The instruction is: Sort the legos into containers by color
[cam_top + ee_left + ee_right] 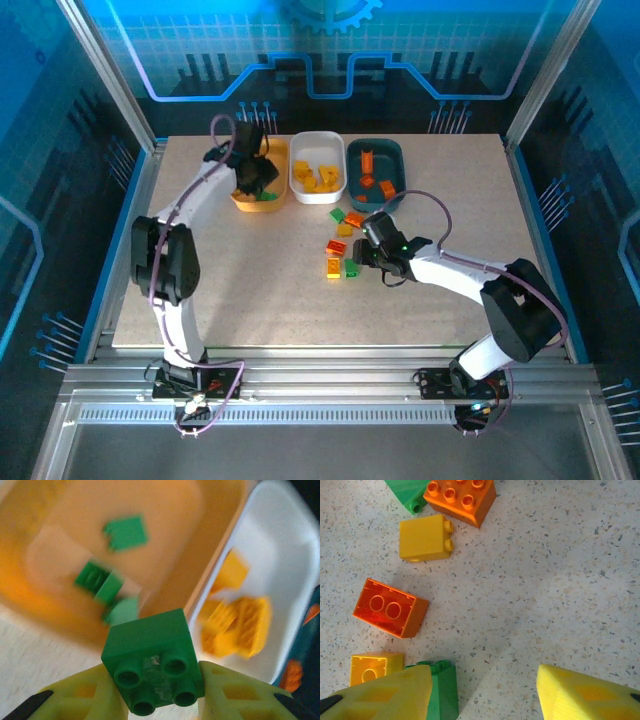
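My left gripper (160, 695) is shut on a green lego (150, 655), studs toward the camera, above the near rim of the orange container (165, 510), which holds a few green legos (97, 580). Beside it stand the white container (280, 530) with yellow legos (240, 625) and the dark teal container (375, 142) with orange ones. My right gripper (482, 695) hangs open low over the table, bare tabletop between its fingers. A green lego (445, 690) lies just inside its left finger (385, 695). Loose nearby are an orange lego (390, 609) and a yellow lego (425, 539).
More loose bricks lie left of the right gripper (358, 255): a yellow one (370, 667), an orange one (462, 497) and a green one (407, 490). The three containers stand side by side along the table's far edge. The left gripper (255, 175) hovers over the orange container (240, 203).
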Motion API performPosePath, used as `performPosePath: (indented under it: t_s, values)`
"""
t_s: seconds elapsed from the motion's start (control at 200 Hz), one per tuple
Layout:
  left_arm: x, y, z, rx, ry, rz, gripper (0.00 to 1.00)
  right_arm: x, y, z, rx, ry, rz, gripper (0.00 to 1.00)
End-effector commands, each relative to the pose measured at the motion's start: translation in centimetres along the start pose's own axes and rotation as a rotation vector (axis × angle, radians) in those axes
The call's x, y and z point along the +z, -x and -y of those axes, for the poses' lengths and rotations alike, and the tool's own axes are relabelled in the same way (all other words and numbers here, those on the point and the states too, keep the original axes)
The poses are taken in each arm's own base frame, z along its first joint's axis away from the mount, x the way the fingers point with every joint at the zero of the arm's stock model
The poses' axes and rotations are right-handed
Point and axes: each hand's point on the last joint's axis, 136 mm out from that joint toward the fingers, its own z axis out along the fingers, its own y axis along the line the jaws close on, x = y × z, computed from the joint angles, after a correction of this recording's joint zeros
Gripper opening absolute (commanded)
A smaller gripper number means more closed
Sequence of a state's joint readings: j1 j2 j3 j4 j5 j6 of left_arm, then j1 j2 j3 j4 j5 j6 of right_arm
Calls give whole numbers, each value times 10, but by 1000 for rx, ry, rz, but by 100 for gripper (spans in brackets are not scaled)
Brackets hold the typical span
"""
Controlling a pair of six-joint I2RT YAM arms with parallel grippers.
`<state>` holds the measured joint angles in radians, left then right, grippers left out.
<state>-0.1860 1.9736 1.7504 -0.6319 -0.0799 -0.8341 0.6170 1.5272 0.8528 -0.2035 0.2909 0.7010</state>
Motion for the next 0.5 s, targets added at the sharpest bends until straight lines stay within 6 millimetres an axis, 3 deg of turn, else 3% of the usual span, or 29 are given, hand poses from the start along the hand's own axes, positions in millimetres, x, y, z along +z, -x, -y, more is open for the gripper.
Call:
performPosePath:
  t_s: [0.0, 0.15, 0.285, 0.35, 0.415, 0.495]
  values:
    - [29, -3, -10, 51, 31, -103, 37, -20, 17, -2, 10, -3, 71, 59]
    - [45, 11, 4, 52, -8, -109, 41, -38, 25, 7, 13, -12, 139, 60]
    - [59, 13, 18, 67, -59, -162, 64, -37, 24, 4, 3, 3, 138, 64]
    - [49, 17, 28, 94, -75, -173, 77, -34, 22, 0, -17, 0, 138, 67]
    - [31, 25, 35, 110, -91, -142, 82, -30, 20, -6, -53, -9, 140, 68]
    - [-6, 32, 47, 111, -170, -92, 86, -20, 14, -16, -88, -11, 105, 68]
